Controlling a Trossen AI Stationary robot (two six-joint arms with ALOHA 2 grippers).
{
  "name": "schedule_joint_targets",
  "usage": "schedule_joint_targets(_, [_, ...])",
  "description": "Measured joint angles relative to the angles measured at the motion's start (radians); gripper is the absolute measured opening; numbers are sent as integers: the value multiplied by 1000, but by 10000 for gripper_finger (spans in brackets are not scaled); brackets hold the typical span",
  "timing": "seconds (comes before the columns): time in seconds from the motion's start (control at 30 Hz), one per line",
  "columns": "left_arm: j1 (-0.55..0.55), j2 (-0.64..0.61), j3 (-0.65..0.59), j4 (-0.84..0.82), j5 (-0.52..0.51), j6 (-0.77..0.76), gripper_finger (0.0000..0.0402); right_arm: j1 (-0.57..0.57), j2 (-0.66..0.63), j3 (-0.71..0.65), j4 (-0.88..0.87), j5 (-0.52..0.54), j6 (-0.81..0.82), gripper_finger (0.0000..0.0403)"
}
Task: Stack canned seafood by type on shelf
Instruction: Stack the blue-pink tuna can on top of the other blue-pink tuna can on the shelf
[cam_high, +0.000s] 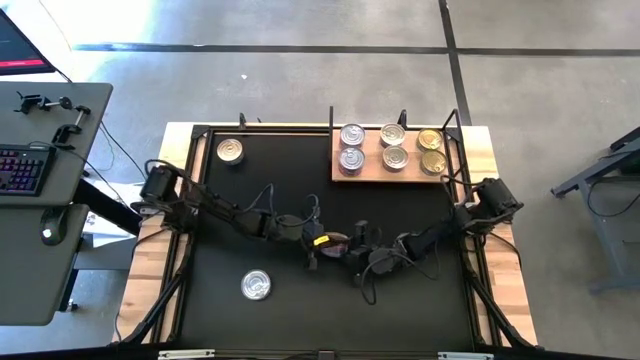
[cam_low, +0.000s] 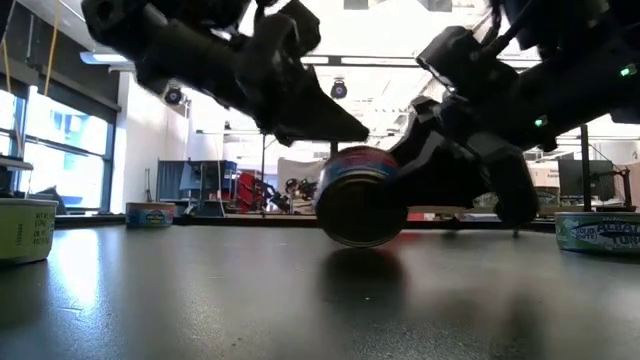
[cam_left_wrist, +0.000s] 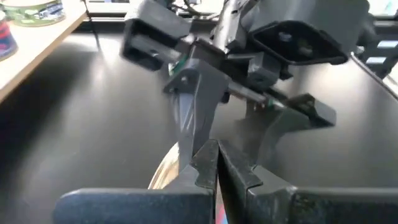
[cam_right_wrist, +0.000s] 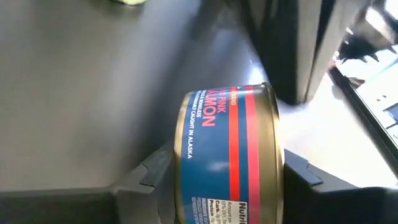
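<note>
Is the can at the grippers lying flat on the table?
No. The can is tipped on edge on the table, its flat end facing the low view.

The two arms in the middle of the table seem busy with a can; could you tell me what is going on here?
Both arms meet at mid-table over a blue-and-red salmon can tipped on its edge. The right gripper has its fingers on either side of the can, while the left gripper, fingers shut, is right beside it. Six cans already stand on the wooden shelf, and three loose cans wait on the black table.
</note>
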Motion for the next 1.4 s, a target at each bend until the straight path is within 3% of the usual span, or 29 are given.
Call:
schedule_joint_targets(0.1, [-7,-77,1,-130,-40,4,0,34,-52,0,-126,35,56,166])
schedule_joint_targets(0.27, [-21,-151,0,-323,-162,-10,0,92,-228,-2,-520,76,262,166])
schedule_joint_targets(0.47, [-26,-110,-2,-295,-220,-10,1,72,-501,43,-996,150,526,166])
schedule_joint_targets(0.63, [-26,-20,-3,-133,-221,-2,1,-107,-631,147,-1283,287,491,166])
schedule_joint_targets(0.8, [-28,56,-2,26,-209,12,1,-440,-651,180,-1266,263,117,166])
schedule_joint_targets(0.9, [-28,68,-2,47,-186,-3,1,-653,-631,175,-1147,161,-138,166])
schedule_joint_targets(1.03, [-29,71,-2,50,-171,-10,1,-868,-585,162,-956,87,-351,166])
schedule_joint_targets(1.2, [-33,71,-2,51,-171,-10,1,-1002,-502,162,-867,-66,-503,166])
schedule_joint_targets(1.4, [-44,71,-2,51,-171,-12,1,-1014,-436,161,-876,-57,-568,166])
